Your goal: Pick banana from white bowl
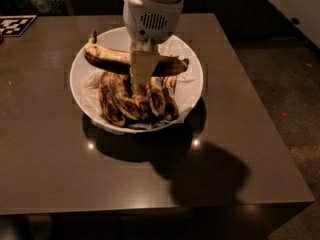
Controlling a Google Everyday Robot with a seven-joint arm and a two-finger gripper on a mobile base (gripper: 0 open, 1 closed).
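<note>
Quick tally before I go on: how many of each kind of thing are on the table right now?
Long banana: 1, with the end effector at its middle
Shorter dark bananas: about 4, overlapping, so the count is not exact
White bowl: 1
Black-and-white tag: 1
Total: about 7

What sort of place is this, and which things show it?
Probably a robot test lab: a black-and-white checkered marker on the dark brown table, and a white robot gripper at the long spotted banana in the round white bowl.
</note>
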